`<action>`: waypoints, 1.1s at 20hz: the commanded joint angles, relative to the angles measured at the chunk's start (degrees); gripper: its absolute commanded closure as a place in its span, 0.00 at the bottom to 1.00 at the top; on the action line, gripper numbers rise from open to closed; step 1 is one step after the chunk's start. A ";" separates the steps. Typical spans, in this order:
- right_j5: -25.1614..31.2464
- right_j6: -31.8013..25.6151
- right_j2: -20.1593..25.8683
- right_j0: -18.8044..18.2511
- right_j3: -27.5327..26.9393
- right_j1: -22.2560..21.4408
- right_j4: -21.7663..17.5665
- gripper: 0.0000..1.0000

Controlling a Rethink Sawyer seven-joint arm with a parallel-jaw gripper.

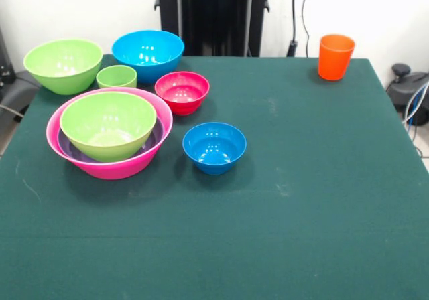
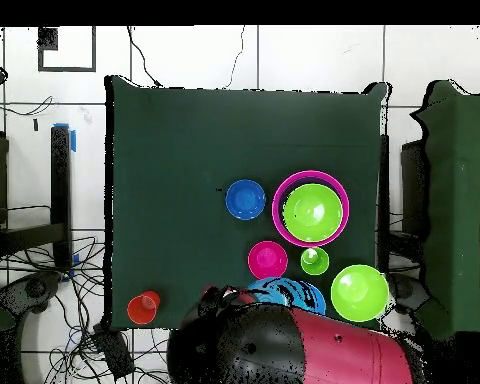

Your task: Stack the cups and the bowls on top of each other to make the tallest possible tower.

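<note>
Green bowl [image 1: 108,124] nested in purple [image 1: 66,144] inside pink bowl [image 1: 137,166]; others upright, apart.

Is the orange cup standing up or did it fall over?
Standing up. The orange cup sits upright near the table's far corner, open mouth facing up, alone.

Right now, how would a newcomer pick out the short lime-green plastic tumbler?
In the front view, find the huge pink glossy bowl holding a nested lime-green bowl. Just behind it stands the short lime-green plastic tumbler, between a large lime-green bowl and a large blue bowl. It is the narrowest green piece.
</note>
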 commanded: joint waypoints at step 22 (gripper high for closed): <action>-17.13 -23.72 7.94 -8.21 15.10 7.46 2.36 1.00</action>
